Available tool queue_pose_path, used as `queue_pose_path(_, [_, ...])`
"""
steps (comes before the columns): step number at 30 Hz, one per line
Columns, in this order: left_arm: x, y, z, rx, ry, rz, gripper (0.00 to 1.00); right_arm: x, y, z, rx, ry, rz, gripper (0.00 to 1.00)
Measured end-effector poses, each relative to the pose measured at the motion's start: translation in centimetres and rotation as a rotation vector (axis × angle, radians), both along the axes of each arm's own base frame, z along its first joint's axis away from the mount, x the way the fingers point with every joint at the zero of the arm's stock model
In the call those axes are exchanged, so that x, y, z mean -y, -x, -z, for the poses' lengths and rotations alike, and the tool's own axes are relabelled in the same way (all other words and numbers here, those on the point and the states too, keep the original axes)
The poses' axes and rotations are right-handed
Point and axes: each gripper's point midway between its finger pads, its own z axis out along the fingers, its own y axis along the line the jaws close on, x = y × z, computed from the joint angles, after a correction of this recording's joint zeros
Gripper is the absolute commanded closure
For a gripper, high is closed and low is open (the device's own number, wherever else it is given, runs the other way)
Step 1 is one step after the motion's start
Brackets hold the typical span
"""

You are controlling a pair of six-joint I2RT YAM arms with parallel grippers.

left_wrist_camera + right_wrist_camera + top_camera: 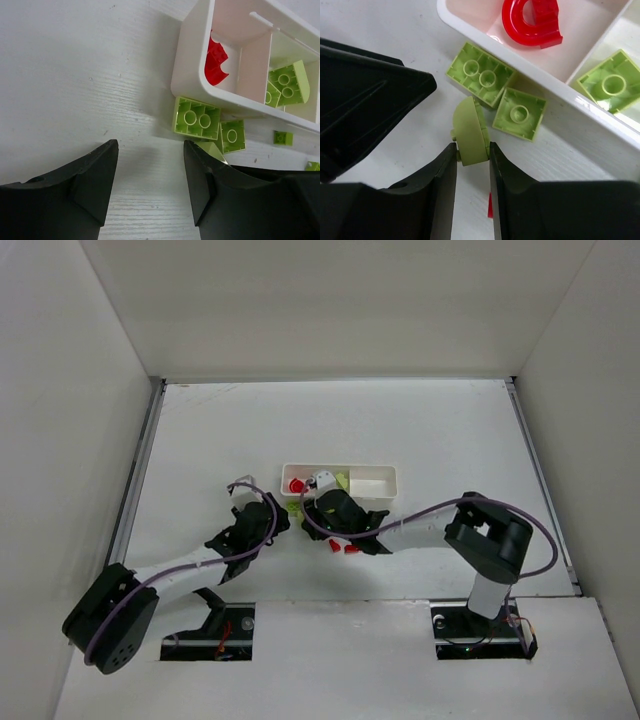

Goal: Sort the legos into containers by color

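two arms crowded together | right gripper (472, 149) pinching a pale yellow-green curved plastic lego (469, 125) on the table just outside the long white plastic tray (189, 60) | left gripper (150, 147) half open, empty | risk imo: edge-on pinch, lego could squirt out or bump the left gripper

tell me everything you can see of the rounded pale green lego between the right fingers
The rounded pale green plastic lego is small, glossy and dome-backed, standing on edge. The right gripper's black fingers pinch its near end from both sides. Two lime bricks lie underside up close beside its far end. Whether it rests on the table cannot be told.
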Motion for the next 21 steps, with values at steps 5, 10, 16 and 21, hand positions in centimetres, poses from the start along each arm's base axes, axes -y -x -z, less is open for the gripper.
queue_pose_path(5, [0.5, -0.1, 0.1, -0.001, 0.014, 0.01, 0.45, 1.8, 1.0, -2.7, 0.022, -0.041, 0.002, 0.78])
queue_pose_path(10, [1.2, -0.7, 0.3, -0.003, 0.025, 0.017, 0.46, 3.1, 0.9, -8.3, 0.091, -0.155, 0.019, 0.77])
queue_pose_path(16, [2.2, -1.3, 0.9, -0.011, 0.038, 0.03, 0.47, 5.9, -3.9, -10.0, 0.128, -0.181, 0.153, 0.76])
queue_pose_path(21, [2.6, -1.7, 0.9, -0.001, 0.052, 0.033, 0.5, 6.6, -6.9, -7.5, 0.103, -0.12, 0.233, 0.7])
